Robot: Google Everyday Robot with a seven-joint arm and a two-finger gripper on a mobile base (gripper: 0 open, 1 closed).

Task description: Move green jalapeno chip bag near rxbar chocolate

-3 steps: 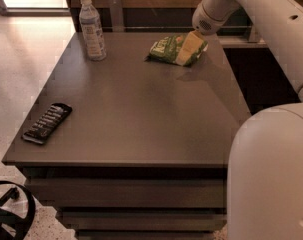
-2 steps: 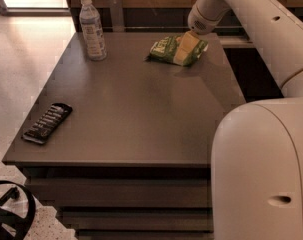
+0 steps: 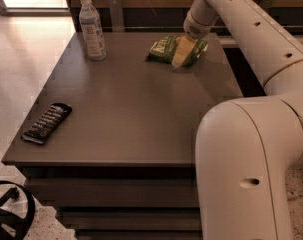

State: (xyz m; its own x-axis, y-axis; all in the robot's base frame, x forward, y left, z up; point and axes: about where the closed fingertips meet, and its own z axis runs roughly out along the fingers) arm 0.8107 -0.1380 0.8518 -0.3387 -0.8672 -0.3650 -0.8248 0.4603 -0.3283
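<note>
The green jalapeno chip bag (image 3: 162,49) lies flat at the far right of the dark table (image 3: 136,119). My gripper (image 3: 183,53) comes down from the upper right and rests on the right part of the bag, covering it there. The rxbar chocolate (image 3: 47,122), a flat black wrapper with white lettering, lies near the table's front left edge, far from the bag.
A clear water bottle (image 3: 92,29) stands at the table's far left. My own arm's large white elbow (image 3: 246,164) fills the right foreground. A black curved object (image 3: 11,216) sits on the floor at the lower left. A wooden wall runs behind the table.
The gripper has moved down and to the left over the bag, which has barely shifted. The arm's elbow has swung further into the right foreground.
</note>
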